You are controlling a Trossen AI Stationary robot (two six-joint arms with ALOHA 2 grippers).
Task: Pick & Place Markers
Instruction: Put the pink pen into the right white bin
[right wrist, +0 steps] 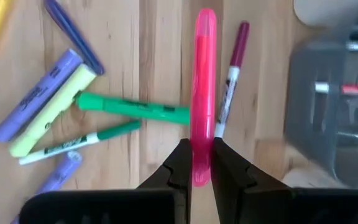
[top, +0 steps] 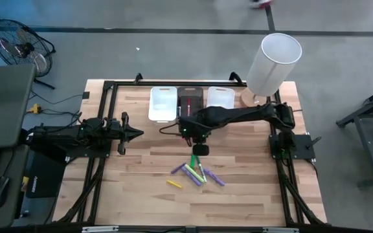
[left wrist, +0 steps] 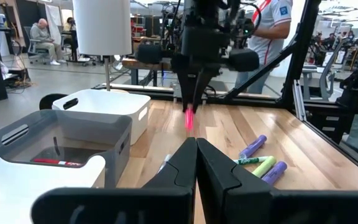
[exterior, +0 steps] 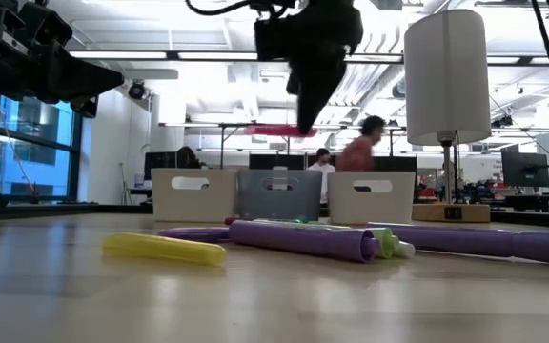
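Note:
My right gripper [top: 201, 150] hangs over the middle of the table, shut on a pink marker [right wrist: 203, 74]; the left wrist view shows that marker [left wrist: 189, 119] below the fingers. Under it several markers lie flat on the wood: purple [right wrist: 36, 93], yellow-green [right wrist: 51, 112], green [right wrist: 132, 107], a maroon pen [right wrist: 232, 74], a yellow one [exterior: 165, 249]. My left gripper [top: 133, 134] waits shut at the table's left, pointing level. My right gripper pinches the pink marker near one end [right wrist: 201, 163] between its two fingers, which point across it. The fingers come from above, pointing steeply down. The marker sticks out sideways from the fingertips, lifted clear of the table and of the other markers.
Three bins stand in a row at the far edge: white [top: 162, 103], dark [top: 190, 98], white [top: 221, 97]. The dark bin [right wrist: 334, 106] has a red marker inside. A tall white cylinder on a stand [top: 274, 61] rises at the far right. People stand beyond the table.

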